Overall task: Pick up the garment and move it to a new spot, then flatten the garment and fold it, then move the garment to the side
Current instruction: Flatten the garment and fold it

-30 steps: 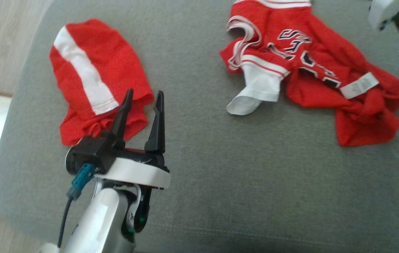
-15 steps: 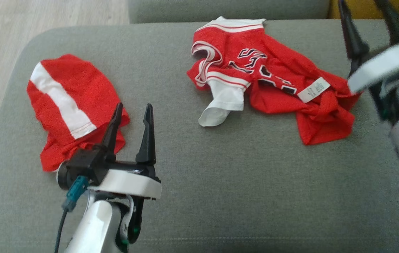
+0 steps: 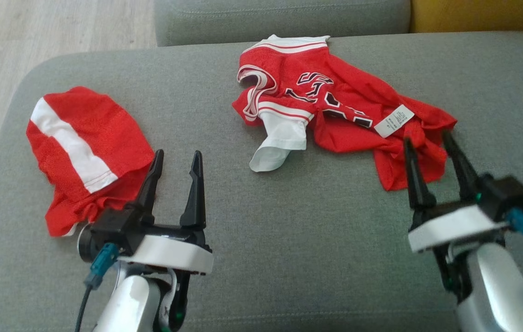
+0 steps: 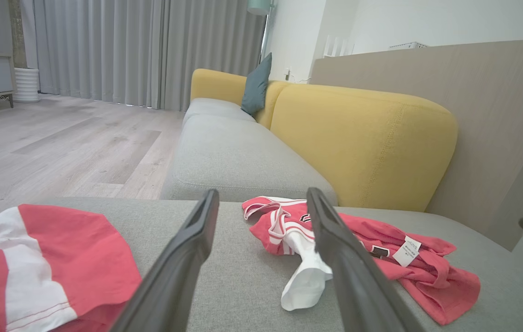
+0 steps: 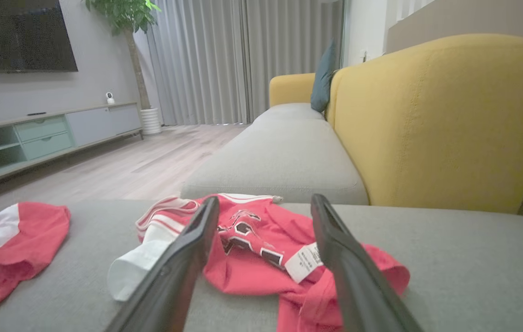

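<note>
Right gripper [image 3: 427,138] has swung from the upper right edge down to the lower right since half a second ago, and the camera itself has shifted, so the cloth only seems to move; left gripper [image 3: 178,154] sits much as it did. Head view: jersey [image 3: 335,106] lies crumpled on the far middle of the grey seat [image 3: 289,240], white sleeve toward the robot, tag [image 3: 394,121] showing. Shorts [image 3: 86,147] lie well apart on the left, just beside the left fingers. Both grippers have jaws wide apart, holding nothing. Left wrist view: fingers spread, shorts [image 4: 58,258] low left, jersey [image 4: 427,276] ahead and right, not touched. Right wrist view: fingers spread with the jersey [image 5: 261,240] straight ahead between them, near but not gripped; yellow backrest [image 5: 427,115] behind. Step looks like the very start, reaching for the pickup; the jersey is probably the garment meant, since the shorts already look folded aside. Next move calls for the right gripper to go down onto the near red edge and close on the cloth.
</note>
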Motion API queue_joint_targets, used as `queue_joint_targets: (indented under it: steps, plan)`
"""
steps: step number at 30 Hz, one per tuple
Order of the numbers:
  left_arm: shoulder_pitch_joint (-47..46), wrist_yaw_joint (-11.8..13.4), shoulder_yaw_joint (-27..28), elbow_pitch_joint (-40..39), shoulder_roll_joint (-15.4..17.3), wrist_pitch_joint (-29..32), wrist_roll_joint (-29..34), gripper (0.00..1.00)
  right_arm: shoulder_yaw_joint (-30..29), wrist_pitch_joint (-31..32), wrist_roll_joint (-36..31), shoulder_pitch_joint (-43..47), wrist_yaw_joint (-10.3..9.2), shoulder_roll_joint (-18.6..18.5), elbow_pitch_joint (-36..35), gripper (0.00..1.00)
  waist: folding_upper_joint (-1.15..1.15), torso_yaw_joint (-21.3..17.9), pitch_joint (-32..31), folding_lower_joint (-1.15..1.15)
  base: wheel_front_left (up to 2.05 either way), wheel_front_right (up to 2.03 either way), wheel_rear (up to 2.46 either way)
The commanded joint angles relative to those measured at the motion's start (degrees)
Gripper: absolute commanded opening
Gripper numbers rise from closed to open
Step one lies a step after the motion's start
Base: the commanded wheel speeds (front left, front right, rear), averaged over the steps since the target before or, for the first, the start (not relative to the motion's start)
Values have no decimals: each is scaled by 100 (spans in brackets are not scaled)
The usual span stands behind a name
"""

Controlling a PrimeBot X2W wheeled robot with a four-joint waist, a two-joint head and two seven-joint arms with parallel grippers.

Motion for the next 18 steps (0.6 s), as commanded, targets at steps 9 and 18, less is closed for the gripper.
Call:
queue_joint_targets:
  steps: [9,18]
  plan:
    - [-241,-24,89,-178,26,-35,40,100,-573,531,-284,313,-4,291,-366,100,0,105,166,0,0,0,0]
    - [-336,-50,57,-156,26,-35,44,100,-836,813,-80,44,-4,302,368,100,0,295,404,0,0,0,0]
